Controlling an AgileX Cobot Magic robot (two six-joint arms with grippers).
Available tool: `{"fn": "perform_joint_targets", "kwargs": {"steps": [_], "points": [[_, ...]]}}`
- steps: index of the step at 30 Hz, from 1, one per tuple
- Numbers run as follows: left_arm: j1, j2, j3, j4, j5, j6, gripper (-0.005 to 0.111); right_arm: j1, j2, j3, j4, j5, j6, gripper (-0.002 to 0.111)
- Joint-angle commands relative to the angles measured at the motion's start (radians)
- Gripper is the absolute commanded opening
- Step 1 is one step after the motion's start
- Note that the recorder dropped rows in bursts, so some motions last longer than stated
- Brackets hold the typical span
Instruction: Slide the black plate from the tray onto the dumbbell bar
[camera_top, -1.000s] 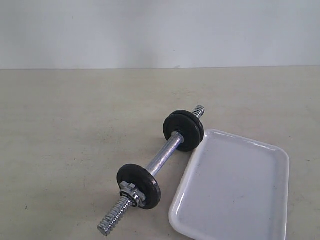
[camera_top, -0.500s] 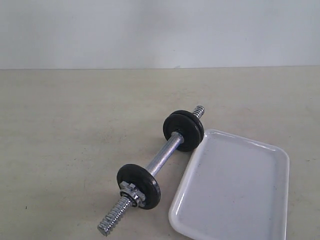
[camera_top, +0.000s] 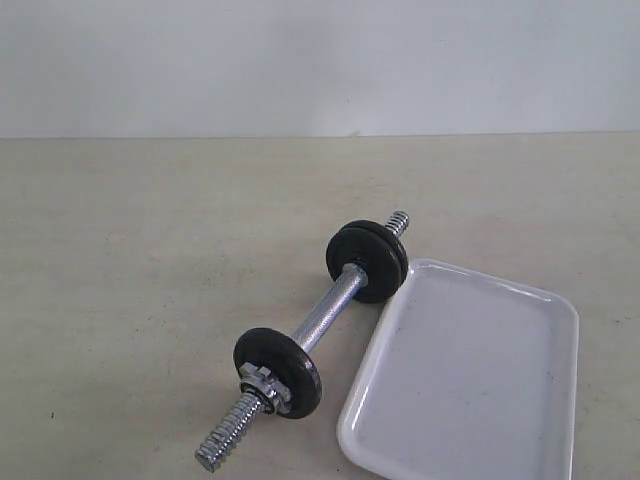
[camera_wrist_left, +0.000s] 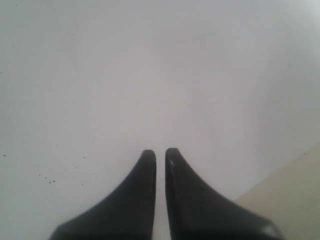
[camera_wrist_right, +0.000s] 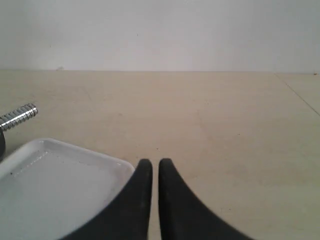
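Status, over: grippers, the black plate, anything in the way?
Grippers: left gripper, right gripper both shut, empty. No plate on the tray; bar carries three: far pair, near plate by the nut. Nothing blocking in view.

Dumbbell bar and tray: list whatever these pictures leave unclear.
- Exterior view: the tray is cut off at its near end by the bottom edge.
- Exterior view: the far pair of black plates hides whatever fastens it from behind.
- Right wrist view: the dumbbell bar shows only its threaded tip; the picture edge cuts the rest.
- Left wrist view: neither thing appears.
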Motion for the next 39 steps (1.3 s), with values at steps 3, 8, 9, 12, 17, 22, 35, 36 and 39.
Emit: {"fn": "perform_joint_targets", "kwargs": {"steps": [3,8,9,12,17,22,35,36,39], "points": [[0.002,-0.005,0.003,-0.005,-0.010,-0.010,0.004,-0.005,-0.004,0.000,0.018,0.016,0.011,0.004],[0.002,-0.005,0.003,-0.005,-0.010,-0.010,0.004,-0.003,-0.004,0.000,0.082,0.041,-0.020,0.004],[0.002,-0.005,0.003,-0.005,-0.010,-0.010,0.004,-0.003,-0.004,0.000,0.143,0.037,-0.089,0.004],[0.002,-0.005,0.003,-0.005,-0.010,-0.010,0.004,-0.003,-0.004,0.000,0.419,0.027,-0.459,0.004],[0.002,-0.005,0.003,-0.005,-0.008,-0.010,0.004,-0.003,-0.004,0.000,0.336,0.049,-0.402,0.004],[0.002,-0.005,0.003,-0.005,-0.010,-0.010,0.004,-0.003,-0.004,0.000,0.186,0.049,-0.192,0.004],[0.002,-0.005,0.003,-0.005,-0.010,-0.010,0.004,-0.005,-0.004,0.000,0.172,0.074,-0.287,0.004],[0.002,-0.005,0.003,-0.005,-0.010,-0.010,0.004,-0.005,-0.004,0.000,0.172,0.076,-0.287,0.004],[0.002,-0.005,0.003,-0.005,-0.010,-0.010,0.004,-0.005,-0.004,0.000,0.172,0.076,-0.292,0.004]]}}
